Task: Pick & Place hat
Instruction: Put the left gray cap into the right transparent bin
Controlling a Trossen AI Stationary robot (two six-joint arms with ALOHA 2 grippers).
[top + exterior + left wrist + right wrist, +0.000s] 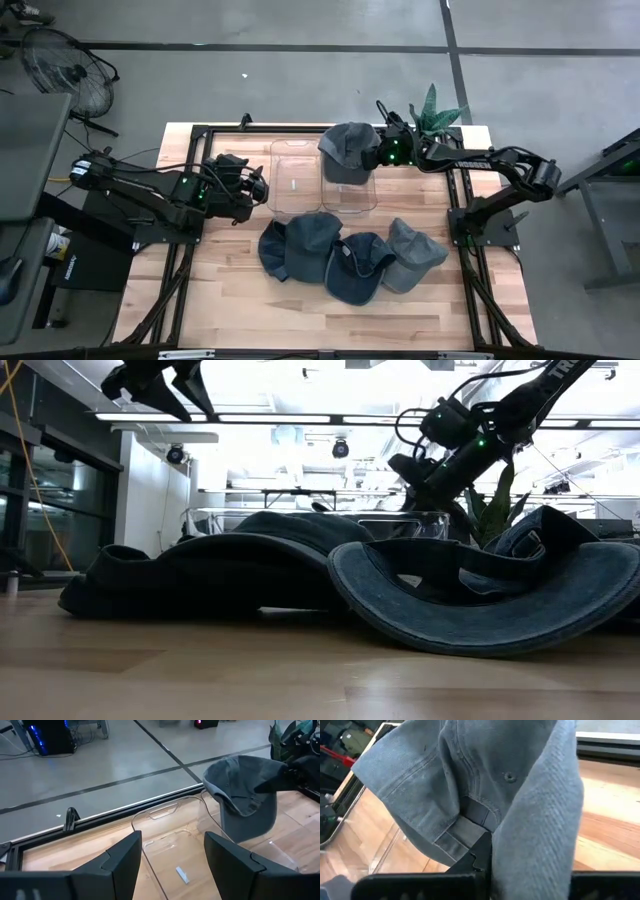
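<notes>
A grey-blue denim cap [347, 150] hangs from my right gripper [378, 152] over the right clear bin [350, 195]; it fills the right wrist view [485, 785] and shows in the left wrist view [245, 795]. My right gripper is shut on it. Several more denim hats [345, 258] lie in a heap on the table's near half. My left gripper [170, 855] is open, hovering left of the left clear bin [292, 185], touching nothing. My right gripper holds the cap by its back edge near the strap [470, 822], pinched between the two fingers, coming roughly level from the table's right side. The cap is lifted clear and hangs below the fingers [479, 852], crown up.
Two clear plastic bins stand side by side at the table's far middle. A potted plant [437, 110] sits at the far right corner. Black frame rails [460, 215] run along both sides. Bare wood lies near the front edge.
</notes>
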